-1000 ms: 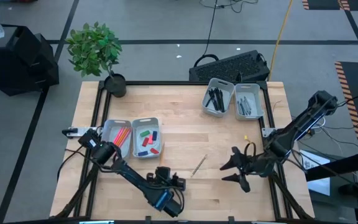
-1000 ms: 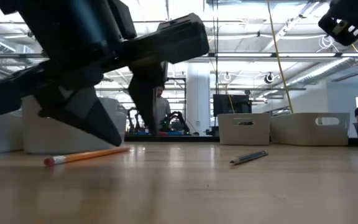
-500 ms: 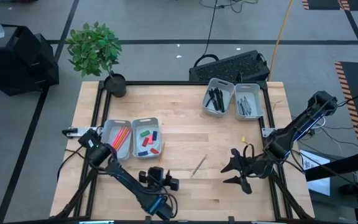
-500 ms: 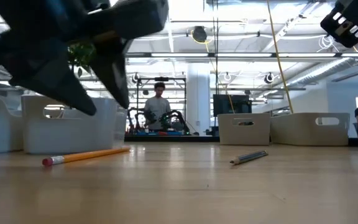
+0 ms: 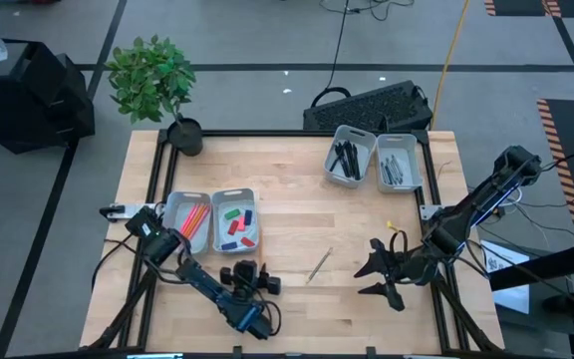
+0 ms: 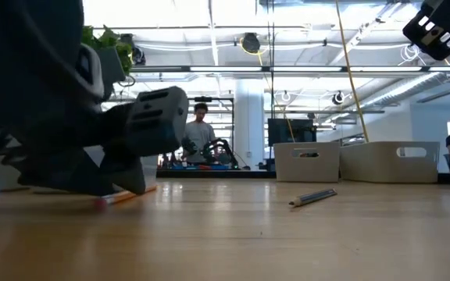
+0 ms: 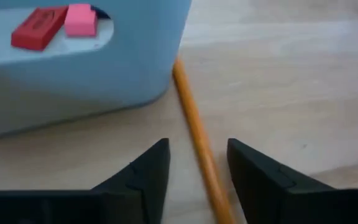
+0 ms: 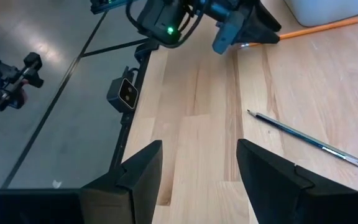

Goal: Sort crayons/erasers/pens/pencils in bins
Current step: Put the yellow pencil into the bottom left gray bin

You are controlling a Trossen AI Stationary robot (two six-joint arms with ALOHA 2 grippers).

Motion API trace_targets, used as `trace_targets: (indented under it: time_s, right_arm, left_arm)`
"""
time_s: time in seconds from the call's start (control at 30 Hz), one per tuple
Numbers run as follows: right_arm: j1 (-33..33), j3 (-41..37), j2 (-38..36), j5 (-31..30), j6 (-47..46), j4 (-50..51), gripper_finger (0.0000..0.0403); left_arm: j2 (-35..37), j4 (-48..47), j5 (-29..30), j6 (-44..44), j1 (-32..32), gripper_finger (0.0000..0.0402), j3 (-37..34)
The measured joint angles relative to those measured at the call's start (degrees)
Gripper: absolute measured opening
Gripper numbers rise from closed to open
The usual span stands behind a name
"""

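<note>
High view: the bench (image 5: 297,170) carries four bins in two pairs. In the left pair, one bin (image 5: 189,217) holds orange and pink pencils and its neighbour (image 5: 235,219) holds erasers in red, green, pink and blue. In the far pair, one bin (image 5: 348,157) holds black pens and the other (image 5: 398,163) holds thin dark sticks. By this evidence most of the sorting is done.

Two loose items remain. An orange pencil (image 7: 194,134) lies on the wood with its far end just beside the eraser bin's wall. A thin dark stick (image 5: 318,265), pen or pencil, lies alone mid-bench, well apart from every bin.

Left wrist view: the left hand (image 7: 197,168) is low over the bench with its fingers spread, one on each side of the orange pencil; it grasps nothing yet. The step in hand appears to be closing on this pencil, which would then belong in the pencil bin.

Right wrist view: the right hand (image 8: 197,165) waits near the bench's right edge, fingers apart and empty, facing the dark stick.

What is left, as judged: binning the orange pencil and the dark stick.
</note>
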State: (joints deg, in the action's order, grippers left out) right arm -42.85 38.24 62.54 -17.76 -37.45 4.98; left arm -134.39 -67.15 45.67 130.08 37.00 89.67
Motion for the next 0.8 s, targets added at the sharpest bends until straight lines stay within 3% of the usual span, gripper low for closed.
trace_targets:
  time_s: [0.23,0.37,0.57,0.8]
  right_arm:
    - [0.0,0.0,0.0,-0.04,-0.8,0.01,0.0201]
    - [0.0,0.0,-0.02,-0.04,-0.87,0.01,0.0201]
    - [0.0,0.0,-0.01,0.12,0.14,-0.01,0.0201]
    - [0.0,0.0,-0.08,2.8,0.58,-0.02,0.0201]
  left_arm:
    - [-0.22,-0.9,-0.39,-3.24,-0.01,0.0081,-0.02]
    - [-0.72,-2.87,-0.59,-5.35,0.17,0.0048,3.01]
    - [-0.67,-10.73,1.45,-17.52,-0.32,0.0039,15.05]
    - [-0.65,-8.81,2.53,-30.52,-3.05,0.0038,22.0]
